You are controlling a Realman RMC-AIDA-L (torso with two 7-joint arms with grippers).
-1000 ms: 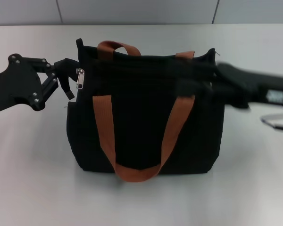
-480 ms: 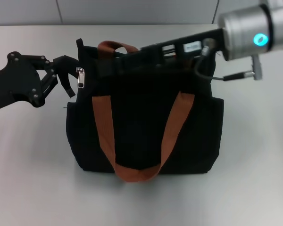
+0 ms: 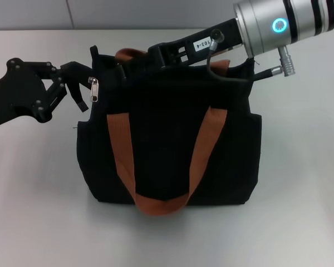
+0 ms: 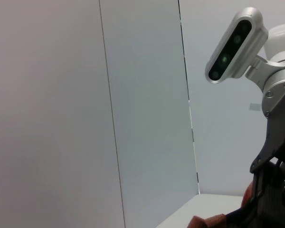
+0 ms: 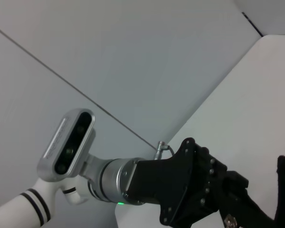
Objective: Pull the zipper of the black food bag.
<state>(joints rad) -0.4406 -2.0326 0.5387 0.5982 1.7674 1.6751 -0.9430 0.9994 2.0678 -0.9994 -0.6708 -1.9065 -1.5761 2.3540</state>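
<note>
The black food bag (image 3: 167, 156) stands upright in the middle of the table, with brown-orange strap handles (image 3: 121, 150). The silver zipper pull (image 3: 93, 89) hangs at the bag's upper left corner. My left gripper (image 3: 82, 80) is at that corner, just left of the pull, and looks shut on the bag's end fabric; it also shows in the right wrist view (image 5: 237, 202). My right arm reaches across the bag's top from the right. My right gripper (image 3: 125, 65) is over the zip track, a little right of the pull, dark against the bag.
The grey table (image 3: 33, 211) lies around the bag, with a pale wall (image 3: 156, 14) behind. The right arm's silver wrist (image 3: 278, 25) hangs above the bag's right end. The left wrist view shows the right arm's wrist camera (image 4: 235, 45).
My right arm has swung in from the right and down over the bag's top, its gripper moving left toward the zipper pull. The left gripper and the bag have barely moved.
</note>
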